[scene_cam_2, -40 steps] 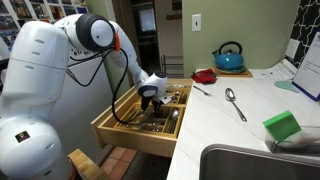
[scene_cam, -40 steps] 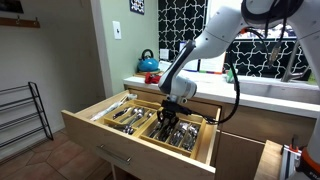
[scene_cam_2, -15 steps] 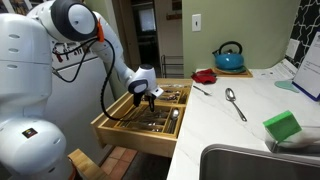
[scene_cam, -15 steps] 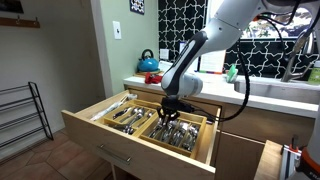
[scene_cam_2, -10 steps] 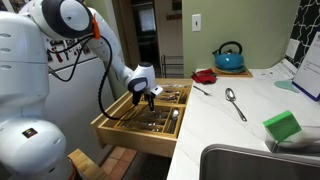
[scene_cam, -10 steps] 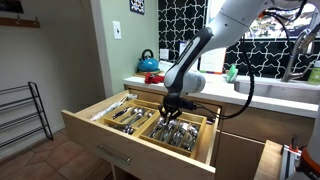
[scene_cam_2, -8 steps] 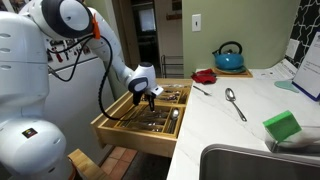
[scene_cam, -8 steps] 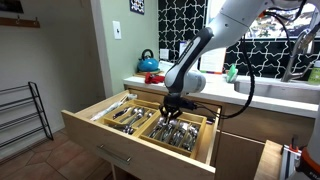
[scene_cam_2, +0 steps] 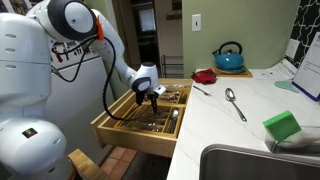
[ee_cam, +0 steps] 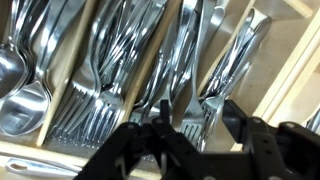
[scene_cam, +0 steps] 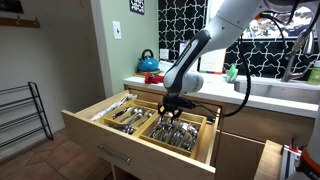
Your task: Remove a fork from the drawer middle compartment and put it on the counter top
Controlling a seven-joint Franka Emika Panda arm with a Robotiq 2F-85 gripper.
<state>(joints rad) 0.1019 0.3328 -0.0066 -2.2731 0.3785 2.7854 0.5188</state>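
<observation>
The drawer (scene_cam: 118, 143) is pulled open below the counter top (scene_cam_2: 232, 128) and shows in both exterior views (scene_cam_2: 128, 137). Its wooden organiser holds silver cutlery in long sections. My gripper (scene_cam: 172, 108) hangs low over the middle compartment (scene_cam: 163, 127), fingers pointing down (scene_cam_2: 149, 99). In the wrist view the gripper (ee_cam: 197, 115) is open, its two black fingers straddling the tines of forks (ee_cam: 188, 75) lying in one section. I cannot tell whether the fingers touch a fork. Spoons (ee_cam: 22, 95) fill the leftmost section.
A spoon (scene_cam_2: 234, 103), a small utensil (scene_cam_2: 200, 90), a red item (scene_cam_2: 204, 75), a blue kettle (scene_cam_2: 229, 57) and a green sponge (scene_cam_2: 283, 126) are on the counter. A sink (scene_cam_2: 250, 165) is at the near end. A wire rack (scene_cam: 20, 115) stands by the wall.
The gripper has shifted slightly toward the counter side over the drawer and has risen a little over the cutlery. Nothing has been lifted.
</observation>
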